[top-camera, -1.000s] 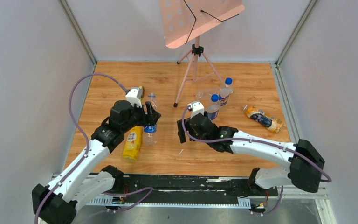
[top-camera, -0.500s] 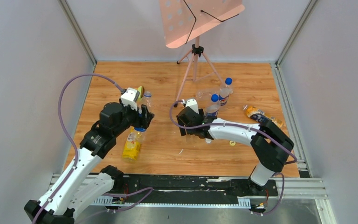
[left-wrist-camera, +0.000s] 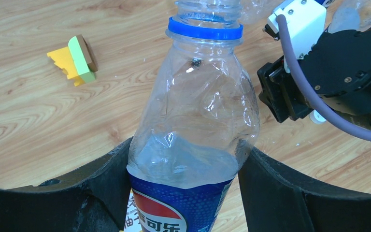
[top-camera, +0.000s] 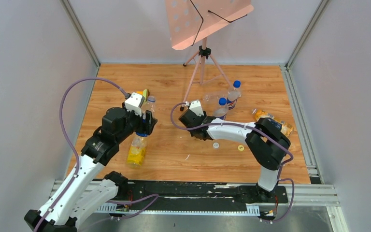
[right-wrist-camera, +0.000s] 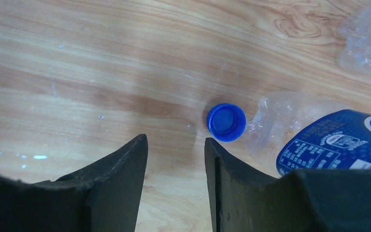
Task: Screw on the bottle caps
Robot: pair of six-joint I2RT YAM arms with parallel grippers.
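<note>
My left gripper (left-wrist-camera: 188, 193) is shut on a clear bottle (left-wrist-camera: 198, 121) with a blue label, a blue neck ring and an open mouth. It holds the bottle upright above the table (top-camera: 147, 116). A blue cap (right-wrist-camera: 226, 122) lies on the wood just beyond my right gripper's (right-wrist-camera: 176, 140) right fingertip. The right jaws stand narrowly apart with nothing between them. A white cap (top-camera: 216, 144) and a yellow cap (top-camera: 240, 148) lie on the table in front of the right forearm. A yellow bottle (top-camera: 136, 152) lies under the left arm. An amber bottle (top-camera: 273, 123) lies at the right.
Two blue-capped clear bottles (top-camera: 221, 108) (top-camera: 233, 94) stand close behind the right gripper. A pink music stand (top-camera: 203, 53) stands at the back. A yellow-green block (left-wrist-camera: 75, 63) lies left of the held bottle. Grey walls enclose the table.
My right gripper has moved down toward the table, its elbow swinging inward, and its jaws have narrowed. The left gripper shifted slightly left with the bottle.
</note>
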